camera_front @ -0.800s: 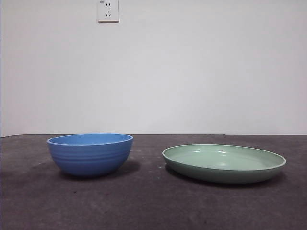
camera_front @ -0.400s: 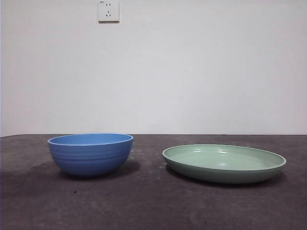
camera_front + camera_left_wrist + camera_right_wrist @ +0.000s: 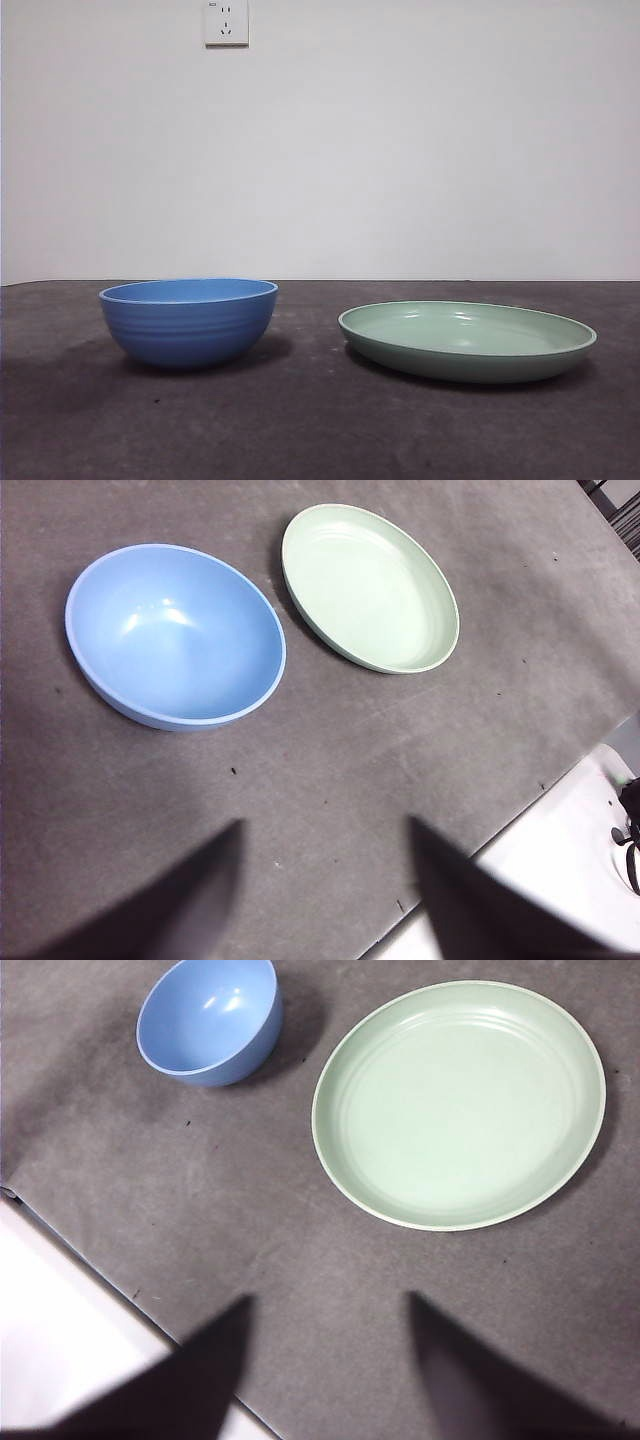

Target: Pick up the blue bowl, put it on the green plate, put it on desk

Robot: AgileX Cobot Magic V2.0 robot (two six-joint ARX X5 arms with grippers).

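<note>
The blue bowl [image 3: 189, 322] is set upright on the counter [image 3: 300, 430], and nothing is seen inside it. The green plate [image 3: 467, 341] is laid flat on the same surface, beside the bowl but apart from it, with a strip of bare counter between them. The plate's glossy inside is also seen to hold nothing. A white wall socket [image 3: 226, 22] is mounted on the wall behind.

In the left wrist view, the left gripper [image 3: 325, 880] is held above the counter with its jaws apart, nothing between them, and the bowl [image 3: 175, 635] and plate [image 3: 370, 588] lie beyond. The right gripper [image 3: 330, 1360] is likewise held over the counter with jaws spread and nothing gripped, the plate [image 3: 459, 1103] being the nearer thing.
</note>
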